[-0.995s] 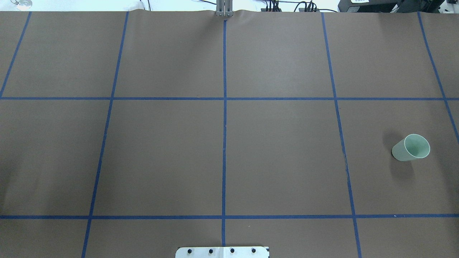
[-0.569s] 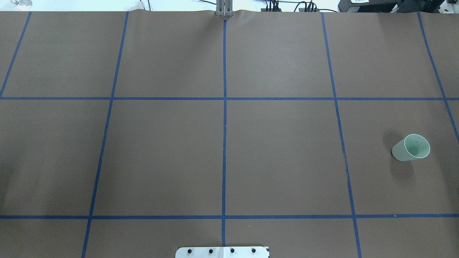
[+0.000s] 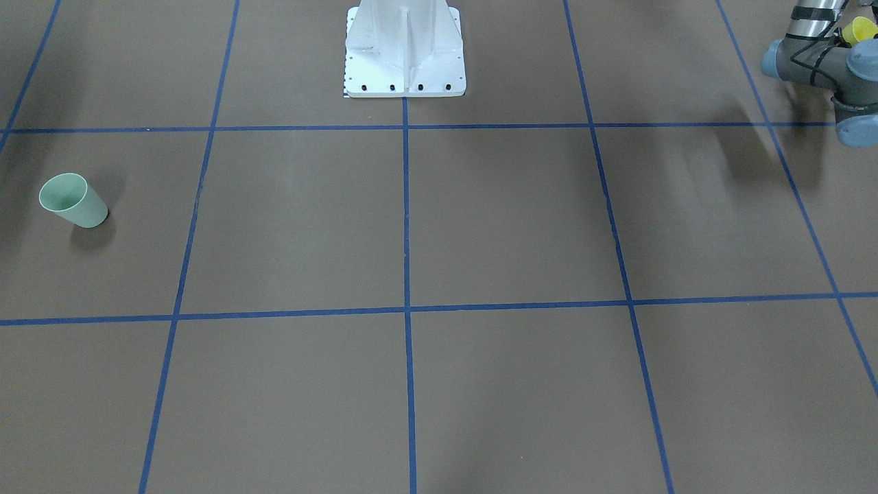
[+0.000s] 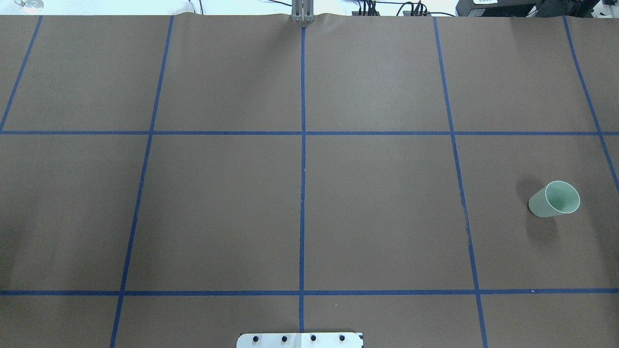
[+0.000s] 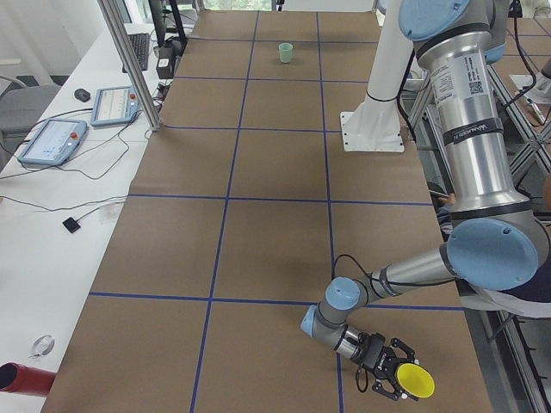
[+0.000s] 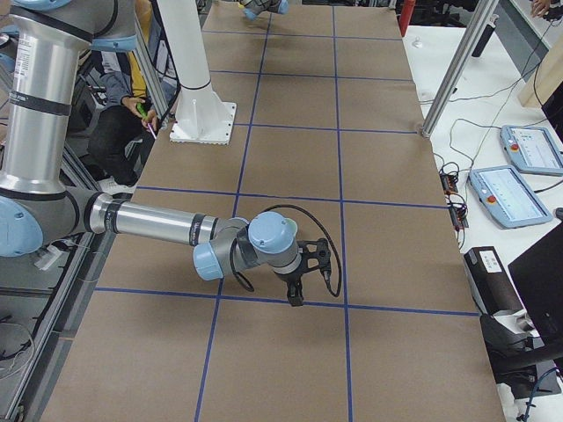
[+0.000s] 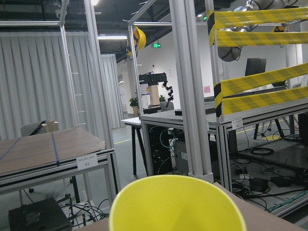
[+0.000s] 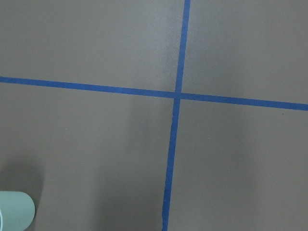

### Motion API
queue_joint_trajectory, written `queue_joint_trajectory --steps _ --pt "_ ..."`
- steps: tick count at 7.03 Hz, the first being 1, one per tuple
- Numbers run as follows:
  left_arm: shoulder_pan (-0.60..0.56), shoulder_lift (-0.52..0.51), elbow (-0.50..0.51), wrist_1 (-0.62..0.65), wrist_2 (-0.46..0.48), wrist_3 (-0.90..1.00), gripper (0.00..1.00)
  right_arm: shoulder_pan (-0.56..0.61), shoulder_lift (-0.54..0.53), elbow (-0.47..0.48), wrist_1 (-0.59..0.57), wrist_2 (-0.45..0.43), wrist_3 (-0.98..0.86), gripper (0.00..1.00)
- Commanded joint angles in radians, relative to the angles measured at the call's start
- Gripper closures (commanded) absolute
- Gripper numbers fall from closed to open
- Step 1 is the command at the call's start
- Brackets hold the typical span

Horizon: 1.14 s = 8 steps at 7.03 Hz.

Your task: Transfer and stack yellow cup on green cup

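Observation:
The green cup (image 4: 554,199) stands upright on the brown table at the robot's right; it also shows in the front-facing view (image 3: 72,200), far off in the exterior left view (image 5: 285,52) and at the bottom left corner of the right wrist view (image 8: 14,211). The yellow cup (image 5: 415,382) is held tilted above the table's left end in my left gripper (image 5: 392,377). Its rim fills the bottom of the left wrist view (image 7: 175,204) and peeks out beside the arm (image 3: 861,29). My right gripper (image 6: 293,297) points down over the table; it is open.
The white robot base (image 3: 405,51) stands at the table's near middle edge. Blue tape lines (image 4: 302,145) grid the brown table. Tablets and cables (image 6: 510,176) lie on the white side bench. A person (image 6: 119,97) sits behind the base.

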Motion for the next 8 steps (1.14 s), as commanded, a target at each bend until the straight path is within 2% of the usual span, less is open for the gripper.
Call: queue_joint_trajectory --steps 1,4,6,8 --pt "-0.003 0.03 -0.063 -0.027 0.182 0.001 0.51 0.0 0.001 0.0 0.0 0.0 0.003 0.0" --pt "-0.003 0.069 -0.068 -0.191 0.509 0.002 0.53 0.0 0.002 0.003 0.001 0.0 0.008 0.0" --pt "-0.003 0.156 -0.056 -0.404 0.723 0.011 0.54 0.0 0.006 0.008 0.003 0.0 0.025 0.0" --pt "-0.003 0.22 -0.038 -0.672 0.892 0.13 0.54 0.0 0.015 0.009 0.001 0.0 0.026 0.0"
